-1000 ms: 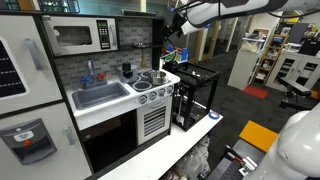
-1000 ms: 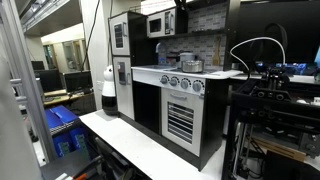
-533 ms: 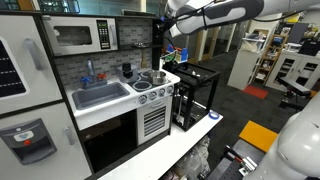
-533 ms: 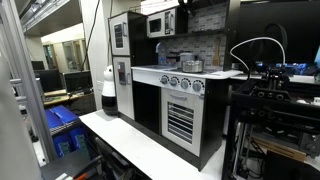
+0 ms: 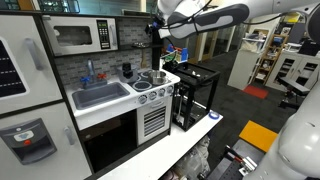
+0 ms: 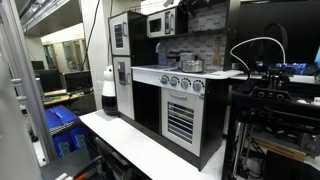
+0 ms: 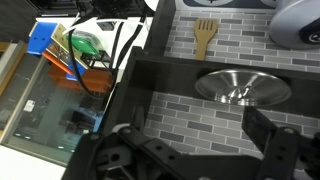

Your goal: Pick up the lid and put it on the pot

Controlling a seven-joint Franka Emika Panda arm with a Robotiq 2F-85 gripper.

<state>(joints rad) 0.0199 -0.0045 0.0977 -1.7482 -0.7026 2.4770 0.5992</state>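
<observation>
The stove top of the toy kitchen holds one small shiny silver piece: what looks like the pot (image 5: 162, 74). The pot also shows on the stove in an exterior view (image 6: 190, 65). My gripper (image 5: 160, 32) hangs high above the stove, near the brick back wall. In the wrist view the gripper (image 7: 200, 150) is open and empty, with its dark fingers spread wide. A shiny round silver piece (image 7: 243, 88) lies ahead of it against the brick pattern; I cannot tell whether it is the lid or the pot.
A dark piece (image 5: 127, 70) stands at the back, right of the sink (image 5: 100, 95). A microwave (image 5: 82, 37) sits above the sink. A wooden spatula (image 7: 205, 35) hangs on the brick wall. A black open frame (image 5: 195, 95) stands beside the stove.
The arm has moved a little left, keeping the gripper above the stove by the back wall. The pot and lid have not moved.
</observation>
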